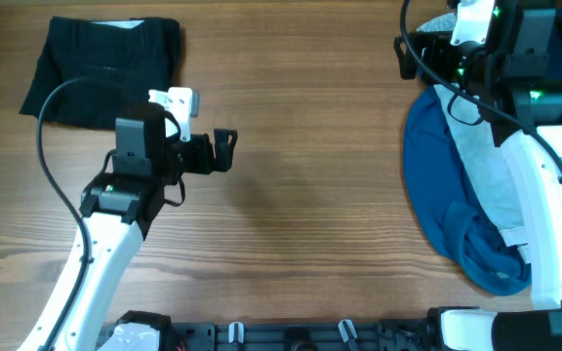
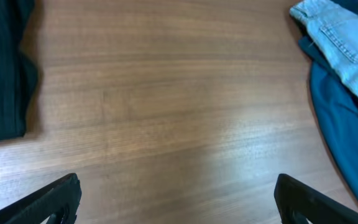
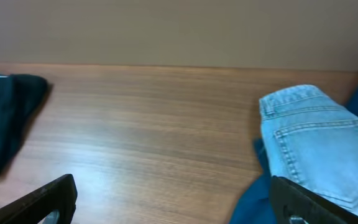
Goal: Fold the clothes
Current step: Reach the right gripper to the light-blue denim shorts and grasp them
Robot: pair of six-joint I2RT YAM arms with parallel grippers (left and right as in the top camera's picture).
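A folded black garment (image 1: 100,73) lies in the far-left corner, and blue cloth (image 1: 447,195) is heaped along the right edge. Only the wrist views reveal jeans (image 3: 316,149) stitching. The left gripper (image 1: 227,149) and right gripper (image 3: 179,202) both gape wide.

Worktop (image 1: 301,195): brown wood grain, lines running left–right in overhead view, filling frame edge to edge. Matte surface w/ pale diffuse sheen (image 2: 241,143) approx. centre-right in left wrist view. Wall (image 3: 179,28): plain tan, unmarked, rising behind far edge of worktop in right wrist view. Lighting even; shadows soft. Dark rail (image 1: 261,339) along near edge, overhead view.
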